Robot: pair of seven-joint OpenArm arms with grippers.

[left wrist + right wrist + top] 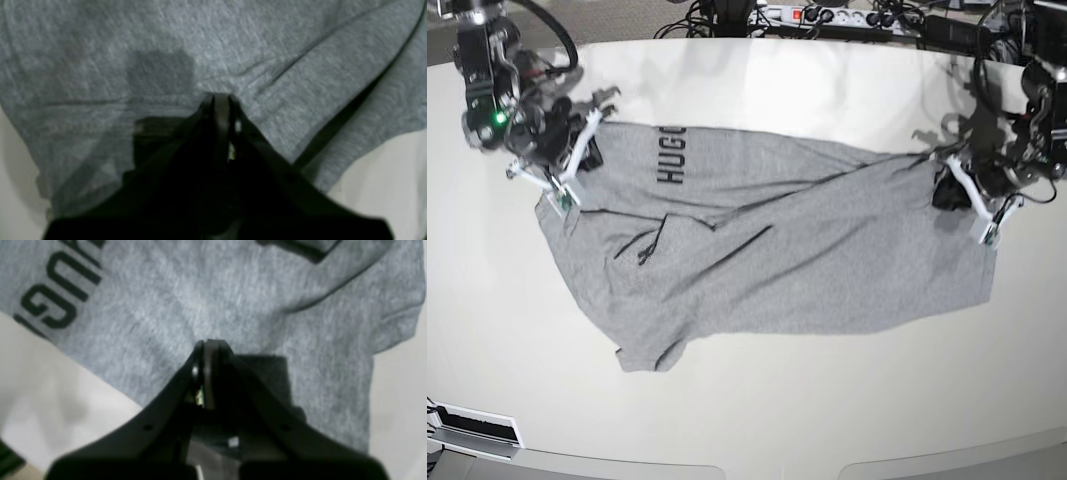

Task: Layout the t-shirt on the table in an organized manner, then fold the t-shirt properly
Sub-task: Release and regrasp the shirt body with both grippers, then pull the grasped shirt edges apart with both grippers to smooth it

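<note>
The t-shirt (767,250) is being stretched crosswise over the tabletop (827,400), each far end pinched in a fully closed pincer, left (954,190) and right (577,160). Equal tension should be kept so the diagonal creases are being pulled flat.

one t-shirt (777,260), one table (827,90) — two arms

Black block letters reading "HUGO" stand on the heather-grey short-sleeved cotton t-shirt (767,250), running sideways near its edge at ten o'clock in the base view. The right wrist view shows part of the same print at its ten o'clock, cut off and reversed there.
</note>
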